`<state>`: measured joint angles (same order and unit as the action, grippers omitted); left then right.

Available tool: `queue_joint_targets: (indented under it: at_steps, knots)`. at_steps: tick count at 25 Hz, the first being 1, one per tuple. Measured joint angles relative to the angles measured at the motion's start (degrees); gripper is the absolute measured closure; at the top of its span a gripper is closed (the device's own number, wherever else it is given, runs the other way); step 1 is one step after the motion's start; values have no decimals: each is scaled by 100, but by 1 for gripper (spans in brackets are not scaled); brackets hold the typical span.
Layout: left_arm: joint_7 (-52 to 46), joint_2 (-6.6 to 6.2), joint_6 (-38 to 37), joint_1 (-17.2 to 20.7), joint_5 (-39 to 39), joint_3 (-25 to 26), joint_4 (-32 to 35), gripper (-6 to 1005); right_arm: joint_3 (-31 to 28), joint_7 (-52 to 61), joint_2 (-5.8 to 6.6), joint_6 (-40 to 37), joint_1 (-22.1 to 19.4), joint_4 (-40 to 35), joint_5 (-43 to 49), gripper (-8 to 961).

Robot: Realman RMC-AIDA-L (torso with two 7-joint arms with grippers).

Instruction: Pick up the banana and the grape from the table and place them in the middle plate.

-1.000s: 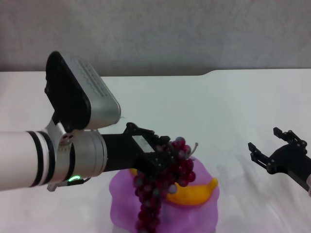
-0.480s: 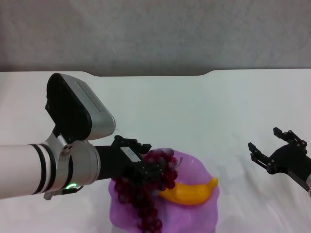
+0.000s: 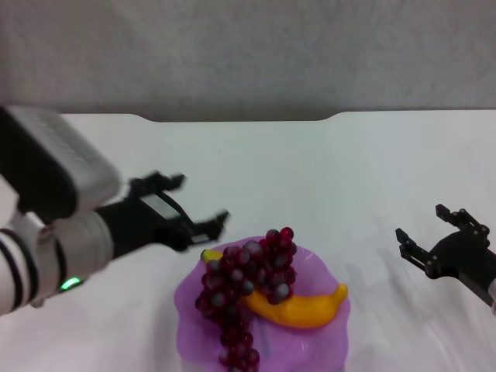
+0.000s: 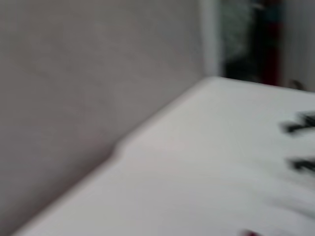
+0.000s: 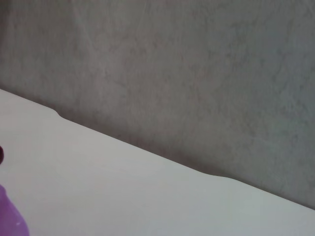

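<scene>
The dark red-purple grape bunch lies in the purple scalloped middle plate at the near centre of the white table, partly over the yellow banana. My left gripper hovers open and empty just left of the plate, above the table. My right gripper stays open at the right edge, well away from the plate. A sliver of the plate shows in the right wrist view.
A grey wall backs the table's notched far edge. In the left wrist view the blurred right gripper shows far off across the tabletop.
My left gripper let go of the grape bunch, which now rests in the plate on the banana. The left arm drew back to the left. The right arm held still.
</scene>
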<state>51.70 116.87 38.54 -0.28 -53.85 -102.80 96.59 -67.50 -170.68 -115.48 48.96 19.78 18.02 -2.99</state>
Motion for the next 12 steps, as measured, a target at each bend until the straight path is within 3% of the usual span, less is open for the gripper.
queue_joint_targets:
  at_steps: [2, 5, 8, 12]
  knots:
    - [162, 3, -628, 231, -221, -23, -67, 112, 0, 0, 0, 0, -5, 10, 0, 135]
    - [662, 0, -1705, 425, -1046, -26, -457, 111, 0, 0, 0, 0, -19, 16, 0, 135]
    - [1371, -8, -2475, 381, -2217, 19, -1089, 110, 0, 0, -1, 0, -19, 18, 0, 135]
    - [2621, 0, -2826, 149, -3771, 160, -1887, 109, 0, 0, 0, 0, 0, 16, 0, 134]
